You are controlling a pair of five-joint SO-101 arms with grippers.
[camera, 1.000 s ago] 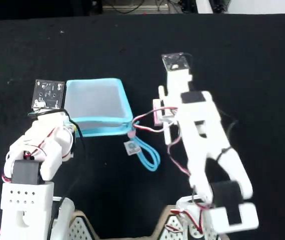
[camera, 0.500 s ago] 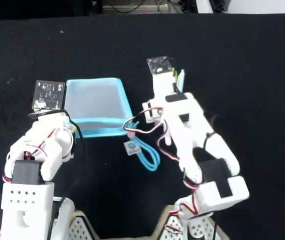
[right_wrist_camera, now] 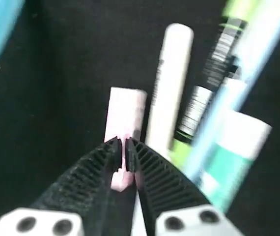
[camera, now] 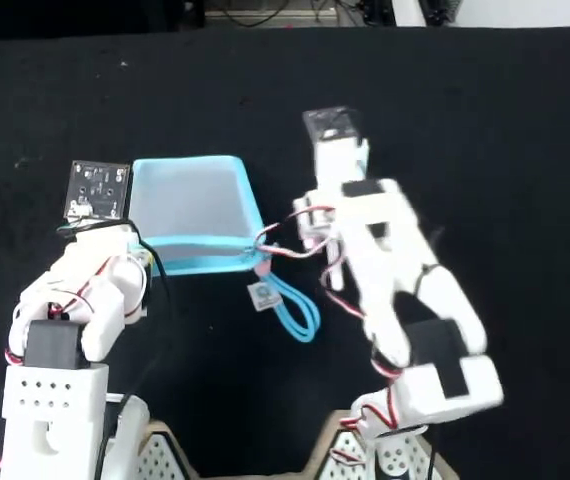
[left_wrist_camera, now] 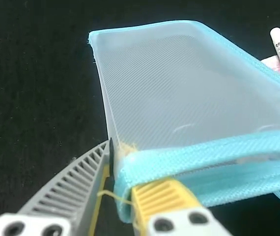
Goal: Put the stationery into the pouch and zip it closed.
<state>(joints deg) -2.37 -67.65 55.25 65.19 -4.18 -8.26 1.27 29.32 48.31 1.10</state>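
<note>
Pink eraser (right_wrist_camera: pixel 125 105) sits under the right gripper (right_wrist_camera: pixel 121 145), jaws nearly shut on nothing. I'd open wide before dropping, while the left gripper (left_wrist_camera: pixel 123 167) clamps the pouch (left_wrist_camera: pixel 179 88) rim steady.

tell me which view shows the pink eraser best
The right wrist view: the pink eraser lies close up beside a white stick, the right gripper just over it. The left wrist view catches a sliver past the pouch. In the high view an arm covers that spot.
</note>
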